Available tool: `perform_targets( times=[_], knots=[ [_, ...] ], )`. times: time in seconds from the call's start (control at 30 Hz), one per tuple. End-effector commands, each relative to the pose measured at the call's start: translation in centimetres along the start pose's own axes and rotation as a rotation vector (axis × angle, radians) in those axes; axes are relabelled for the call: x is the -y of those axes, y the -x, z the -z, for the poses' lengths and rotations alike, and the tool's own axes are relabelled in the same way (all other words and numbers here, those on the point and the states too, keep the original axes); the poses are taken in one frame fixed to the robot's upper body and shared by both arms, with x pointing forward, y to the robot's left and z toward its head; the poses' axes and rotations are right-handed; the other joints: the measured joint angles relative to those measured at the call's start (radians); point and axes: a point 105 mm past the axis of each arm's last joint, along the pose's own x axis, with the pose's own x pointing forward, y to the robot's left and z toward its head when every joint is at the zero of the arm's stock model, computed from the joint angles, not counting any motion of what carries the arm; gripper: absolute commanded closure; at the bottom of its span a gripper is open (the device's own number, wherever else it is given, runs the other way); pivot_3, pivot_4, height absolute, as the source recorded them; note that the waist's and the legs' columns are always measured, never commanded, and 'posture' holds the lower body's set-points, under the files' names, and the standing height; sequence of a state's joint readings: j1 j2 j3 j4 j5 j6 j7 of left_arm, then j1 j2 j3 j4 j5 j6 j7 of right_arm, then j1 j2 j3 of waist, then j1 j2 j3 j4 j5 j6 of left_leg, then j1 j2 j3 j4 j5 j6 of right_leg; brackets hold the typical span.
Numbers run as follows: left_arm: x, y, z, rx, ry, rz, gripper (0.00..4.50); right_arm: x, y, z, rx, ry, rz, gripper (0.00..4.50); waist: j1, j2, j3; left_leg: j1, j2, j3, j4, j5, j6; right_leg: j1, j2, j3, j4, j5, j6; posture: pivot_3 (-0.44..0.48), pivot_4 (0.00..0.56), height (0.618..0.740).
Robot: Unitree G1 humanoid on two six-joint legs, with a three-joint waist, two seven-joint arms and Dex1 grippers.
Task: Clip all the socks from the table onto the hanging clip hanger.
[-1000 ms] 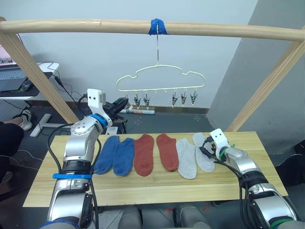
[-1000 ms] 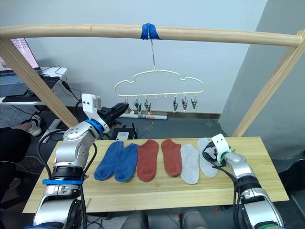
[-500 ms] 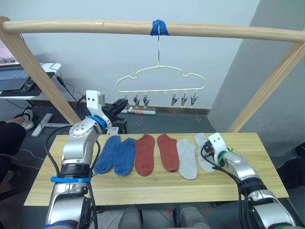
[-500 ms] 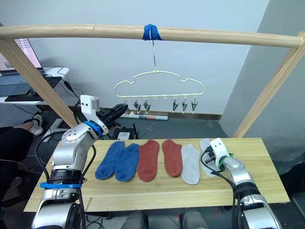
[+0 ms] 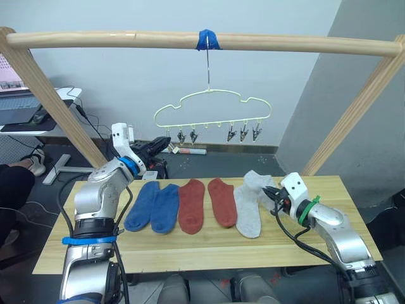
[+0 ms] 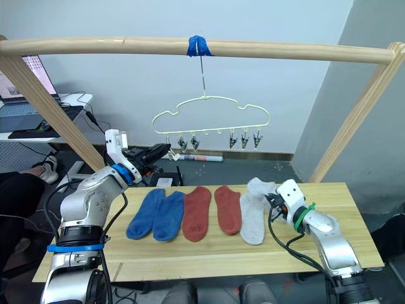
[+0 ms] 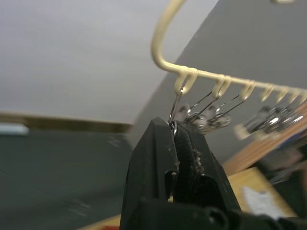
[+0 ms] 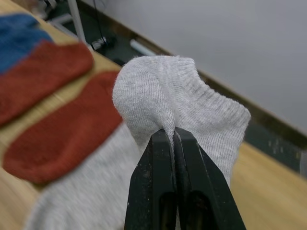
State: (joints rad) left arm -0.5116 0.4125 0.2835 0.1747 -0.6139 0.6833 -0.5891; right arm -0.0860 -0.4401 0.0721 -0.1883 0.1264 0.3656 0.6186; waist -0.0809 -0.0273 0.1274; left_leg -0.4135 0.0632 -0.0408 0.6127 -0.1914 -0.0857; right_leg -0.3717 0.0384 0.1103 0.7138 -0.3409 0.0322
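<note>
Left gripper (image 7: 175, 132) hovering raised, fingers closed, beside clip hanger (image 5: 212, 107) leftmost clip; five socks (image 5: 190, 204) lying flat on surface (image 5: 190, 250); right gripper (image 8: 172, 136) fingers pinching sixth grey sock (image 8: 177, 96), lifting it off surface.

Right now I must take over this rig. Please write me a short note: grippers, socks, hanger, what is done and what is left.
Right gripper: shut on the light grey sock, lifting its end off the table.
Left gripper: shut, raised at the leftmost clip of the clip hanger.
On the table in a row: two blue socks, two rust-red socks, the other grey sock.
Done: no sock is clipped yet.
Left: all six.
</note>
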Motion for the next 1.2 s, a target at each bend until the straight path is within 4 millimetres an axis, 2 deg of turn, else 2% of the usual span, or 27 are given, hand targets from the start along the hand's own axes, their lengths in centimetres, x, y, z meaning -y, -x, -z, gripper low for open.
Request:
perform_targets(
  times=[0.03,0.17,0.33,0.93,1.2],
  knots=[
    [1.0,0.4,-1.2,0.014,0.229,0.066,4.50,-2.4,-0.6,-3.9,0.135,0.013,-0.086,4.45,0.000,-0.001,-0.001,0.000,0.000,0.000,0.000,0.000,0.000,0.000,0.000,0.000,0.000,0.000,0.000,0.027,0.059,0.740],
    [2.0,0.2,-2.1,0.036,0.394,0.119,4.50,-4.4,-2.2,-6.7,0.220,-0.022,-0.140,4.45,0.001,-0.002,-0.001,-0.001,0.000,-0.002,0.001,0.000,0.000,0.000,0.000,-0.002,0.000,0.000,0.000,0.021,0.067,0.740],
    [3.2,0.1,-2.5,0.028,0.469,0.171,4.50,-6.0,-4.1,-8.5,0.261,-0.051,-0.192,4.45,0.015,-0.002,-0.001,-0.004,-0.001,-0.008,0.002,0.000,-0.001,0.000,0.000,-0.007,0.000,0.000,0.000,0.022,0.080,0.740],
    [4.3,0.2,-2.1,0.010,0.433,0.172,4.50,-7.7,-7.2,-11.8,0.340,-0.057,-0.254,4.45,0.036,-0.002,0.000,-0.004,-0.001,-0.011,0.001,0.001,-0.002,0.001,0.000,-0.011,0.000,0.001,-0.002,0.049,0.103,0.740],
    [3.7,0.4,-2.5,0.034,0.399,0.158,4.50,-8.1,-8.0,-12.8,0.368,-0.073,-0.267,4.45,0.045,-0.002,0.000,-0.004,-0.001,-0.011,0.001,0.001,-0.002,0.001,0.000,-0.011,-0.001,0.001,-0.002,0.062,0.105,0.740]
  ],
)
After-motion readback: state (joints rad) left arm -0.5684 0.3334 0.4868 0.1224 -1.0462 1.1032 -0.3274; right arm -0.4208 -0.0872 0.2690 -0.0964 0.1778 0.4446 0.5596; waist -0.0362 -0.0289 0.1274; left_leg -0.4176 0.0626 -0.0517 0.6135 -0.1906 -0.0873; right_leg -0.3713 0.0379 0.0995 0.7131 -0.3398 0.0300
